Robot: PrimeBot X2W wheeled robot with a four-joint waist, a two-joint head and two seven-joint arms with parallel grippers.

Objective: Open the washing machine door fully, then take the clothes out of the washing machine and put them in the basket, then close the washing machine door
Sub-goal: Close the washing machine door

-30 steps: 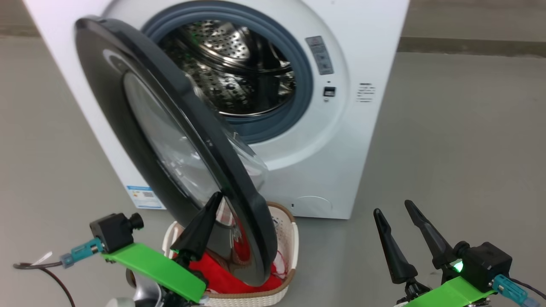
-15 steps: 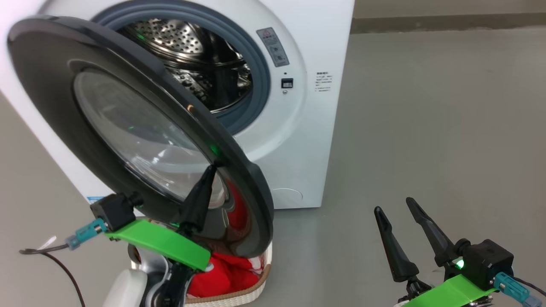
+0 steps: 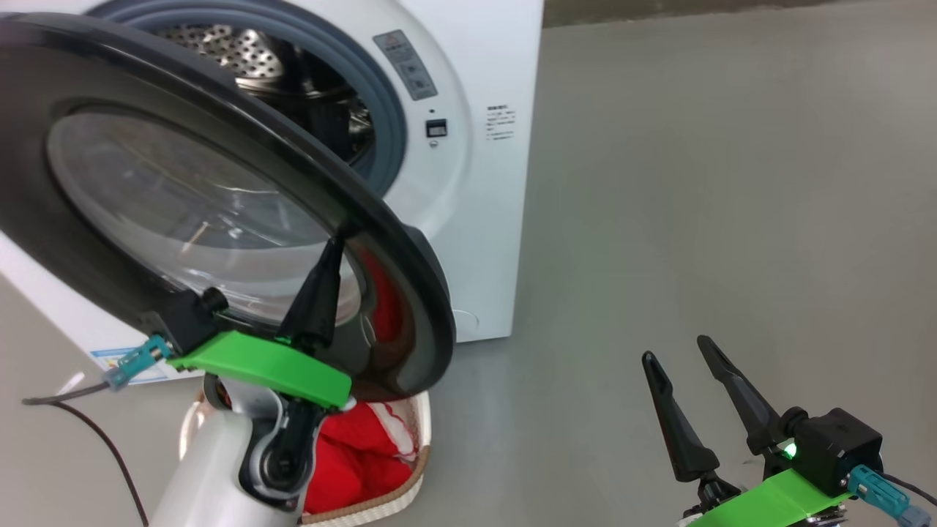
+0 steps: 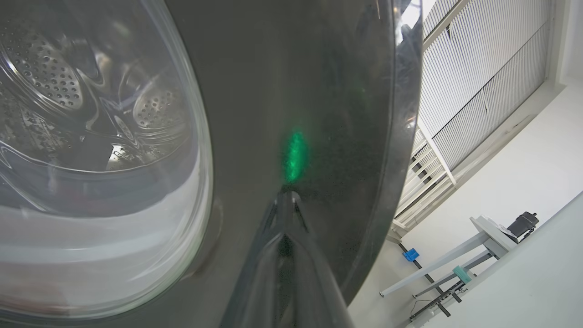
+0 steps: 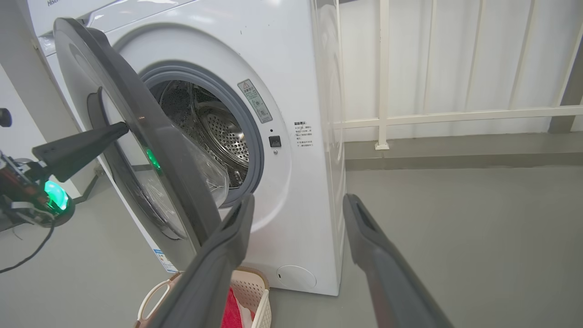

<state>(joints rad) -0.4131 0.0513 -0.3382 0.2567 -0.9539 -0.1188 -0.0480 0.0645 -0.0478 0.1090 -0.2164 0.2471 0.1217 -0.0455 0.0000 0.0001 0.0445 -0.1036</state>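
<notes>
- The washing machine door (image 3: 190, 197) takes up the upper left of the head view. It covers more of the opening than it did a second ago, so it has swung in toward the washing machine (image 3: 476, 219).
- The whole head view has also slid, leaving the machine further left in the frame. That is the camera turning, not the machine moving.
- The left gripper (image 3: 331, 252) has its two fingers pressed together and holds nothing. Its tip is still planted on the door's glossy black rim, right of the glass, and I'd say it is pushing.
- The right gripper (image 3: 675, 351) has not stirred at the lower right. Its fingers are spread wide over bare floor (image 3: 695, 183) and it carries nothing.
- The red clothes (image 3: 351, 454) lie in the basket (image 3: 419, 439) at the bottom left, under the door's lower edge.
- What shows of the drum (image 3: 219, 51) above the door looks empty.
- By my reckoning the unloading is done and this is the last step, closing up.
- In the right wrist view the door stands well off the grey ring, so it needs more push before it latches.
</notes>
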